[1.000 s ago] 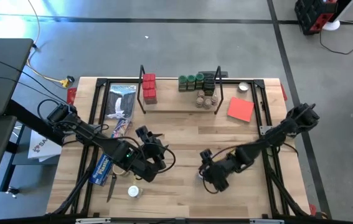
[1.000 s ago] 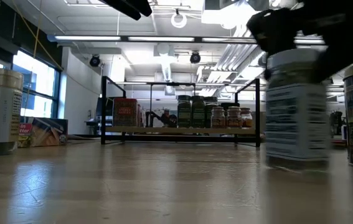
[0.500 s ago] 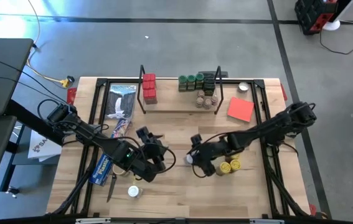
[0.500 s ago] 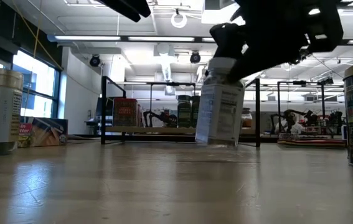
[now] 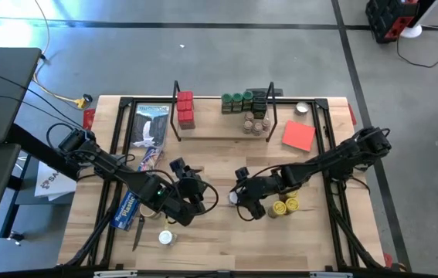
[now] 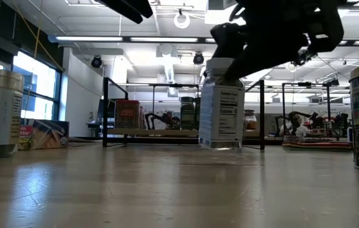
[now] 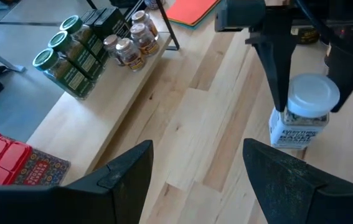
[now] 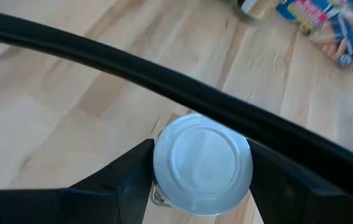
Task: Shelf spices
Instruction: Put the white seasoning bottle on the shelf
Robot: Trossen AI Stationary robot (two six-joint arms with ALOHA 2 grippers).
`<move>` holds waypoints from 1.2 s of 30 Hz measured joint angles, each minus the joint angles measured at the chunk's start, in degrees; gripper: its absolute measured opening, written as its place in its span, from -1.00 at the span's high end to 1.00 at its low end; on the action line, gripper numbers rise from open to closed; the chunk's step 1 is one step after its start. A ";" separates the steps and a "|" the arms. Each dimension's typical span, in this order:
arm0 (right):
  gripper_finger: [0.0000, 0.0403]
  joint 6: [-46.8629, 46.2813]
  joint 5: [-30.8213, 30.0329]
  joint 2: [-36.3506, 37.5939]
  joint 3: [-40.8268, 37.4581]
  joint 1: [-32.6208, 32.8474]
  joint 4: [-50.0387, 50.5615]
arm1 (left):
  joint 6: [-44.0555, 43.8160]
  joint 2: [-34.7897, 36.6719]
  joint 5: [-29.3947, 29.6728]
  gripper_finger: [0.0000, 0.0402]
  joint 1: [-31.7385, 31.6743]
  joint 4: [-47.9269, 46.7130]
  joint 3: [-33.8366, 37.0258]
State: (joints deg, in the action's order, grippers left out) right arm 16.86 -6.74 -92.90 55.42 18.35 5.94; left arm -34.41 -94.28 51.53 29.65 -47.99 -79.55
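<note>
the right gripper (image 5: 237, 198) jaws pinch a white-lidded spice jar (image 7: 302, 118), upright, long axis vertical, lid up, on the counter (image 5: 219, 166) well in front of the shelf (image 5: 220, 123). left gripper (image 5: 191, 188) jaws spread, empty, well above and to the left of the jar.
</note>
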 joint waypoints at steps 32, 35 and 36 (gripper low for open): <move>-0.53 -14.80 -2.94 16.67 0.02 1.26 10.56 | 25.28 -0.26 -19.40 -0.20 -2.81 8.11 -0.04; -0.53 -19.23 -8.38 22.28 0.04 4.78 16.38 | 40.36 -1.27 -29.52 -0.19 -5.35 16.16 -0.04; -0.52 -20.92 -10.66 23.74 0.04 6.16 18.12 | 45.22 -1.61 -32.54 -0.18 -6.24 18.44 -0.06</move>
State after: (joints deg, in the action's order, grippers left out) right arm -4.06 -17.40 -69.16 55.46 24.51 24.06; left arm 10.81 -95.89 18.98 23.41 -29.55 -79.61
